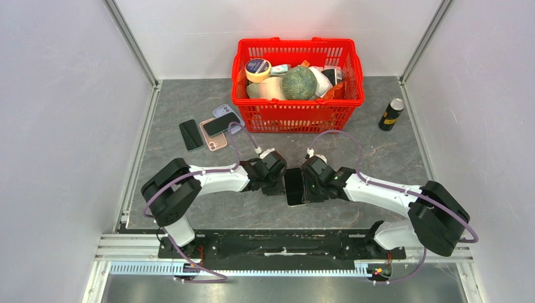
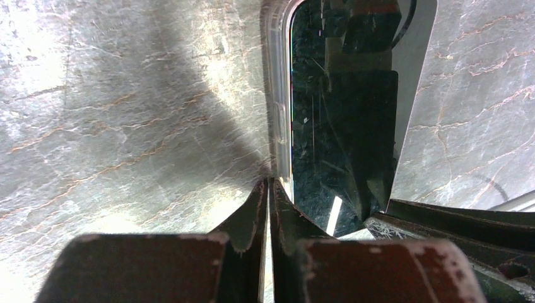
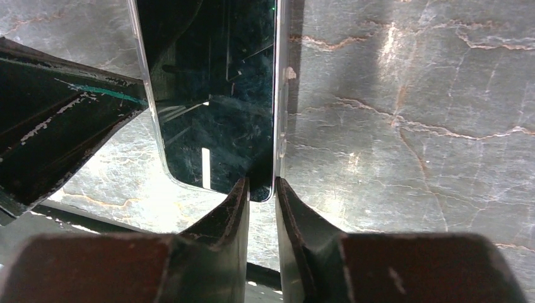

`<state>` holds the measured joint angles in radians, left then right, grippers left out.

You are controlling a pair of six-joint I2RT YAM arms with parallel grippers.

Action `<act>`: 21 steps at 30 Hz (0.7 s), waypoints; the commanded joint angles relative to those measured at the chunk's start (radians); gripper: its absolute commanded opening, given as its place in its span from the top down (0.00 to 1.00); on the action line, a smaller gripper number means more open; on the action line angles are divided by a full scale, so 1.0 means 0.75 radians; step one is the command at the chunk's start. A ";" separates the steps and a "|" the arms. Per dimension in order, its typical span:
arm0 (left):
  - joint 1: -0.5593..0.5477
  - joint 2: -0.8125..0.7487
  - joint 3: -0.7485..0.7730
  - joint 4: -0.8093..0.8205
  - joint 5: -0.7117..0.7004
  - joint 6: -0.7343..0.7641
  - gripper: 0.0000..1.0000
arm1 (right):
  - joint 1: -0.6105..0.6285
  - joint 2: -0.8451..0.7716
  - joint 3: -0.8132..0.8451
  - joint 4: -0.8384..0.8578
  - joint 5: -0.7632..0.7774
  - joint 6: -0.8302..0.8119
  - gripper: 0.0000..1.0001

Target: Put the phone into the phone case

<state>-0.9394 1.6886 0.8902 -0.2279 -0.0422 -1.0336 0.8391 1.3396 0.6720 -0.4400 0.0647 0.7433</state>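
Note:
A black phone (image 1: 294,187) lies flat in the middle of the table inside a clear phone case (image 2: 278,95), whose rim shows along the phone's edges. My left gripper (image 1: 279,183) is at the phone's left side. In the left wrist view (image 2: 269,184) its jaws are shut, tips touching the case's rim. My right gripper (image 1: 309,183) is at the phone's right side. In the right wrist view (image 3: 262,186) its jaws stand narrowly apart, straddling the case's rim (image 3: 278,113) at the phone's (image 3: 214,95) corner.
A red basket (image 1: 293,117) full of groceries stands at the back. Left of it lie a black phone (image 1: 191,134), a pink phone (image 1: 216,141) and another black phone (image 1: 221,124) on a lilac case (image 1: 223,110). A dark can (image 1: 391,114) stands at the right.

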 commanded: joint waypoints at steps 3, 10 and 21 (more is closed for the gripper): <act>-0.009 0.029 0.035 0.036 0.003 -0.030 0.92 | -0.005 0.034 0.000 0.029 -0.012 0.022 0.81; -0.009 0.035 0.044 0.037 0.004 -0.031 0.92 | -0.004 0.095 -0.018 0.078 -0.059 0.033 1.00; -0.008 0.049 0.054 0.036 0.006 -0.027 0.92 | 0.016 0.178 -0.039 0.117 -0.023 0.059 1.00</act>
<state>-0.9390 1.6989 0.9024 -0.2333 -0.0429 -1.0336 0.8467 1.4174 0.6846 -0.3206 -0.0090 0.7834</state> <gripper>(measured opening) 0.084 0.004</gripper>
